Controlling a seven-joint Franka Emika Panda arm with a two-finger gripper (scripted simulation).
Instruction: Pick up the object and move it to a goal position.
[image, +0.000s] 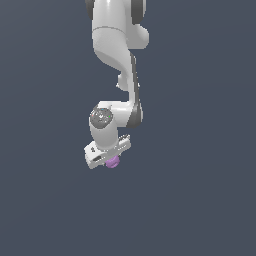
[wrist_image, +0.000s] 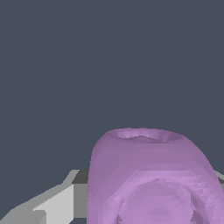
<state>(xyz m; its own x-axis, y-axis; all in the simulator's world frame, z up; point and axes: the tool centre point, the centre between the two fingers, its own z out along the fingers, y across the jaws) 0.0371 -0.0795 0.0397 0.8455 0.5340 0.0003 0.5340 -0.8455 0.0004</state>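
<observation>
The light-purple lump, the object (image: 112, 161), sits right under the white gripper (image: 111, 160) at the end of the arm in the exterior view. Only a small part of it shows below the hand. In the wrist view the object (wrist_image: 148, 179) fills the near part of the picture, very close to the camera, with one grey-white finger (wrist_image: 57, 203) beside it. The gripper looks shut on the object; a bit of the other finger shows at the right edge. I cannot tell whether the object touches the floor.
The white Panda arm (image: 117, 55) comes down from the top of the exterior view. All around is a plain dark blue-grey ground (image: 200, 200) with no other objects or edges in view. No goal marker shows.
</observation>
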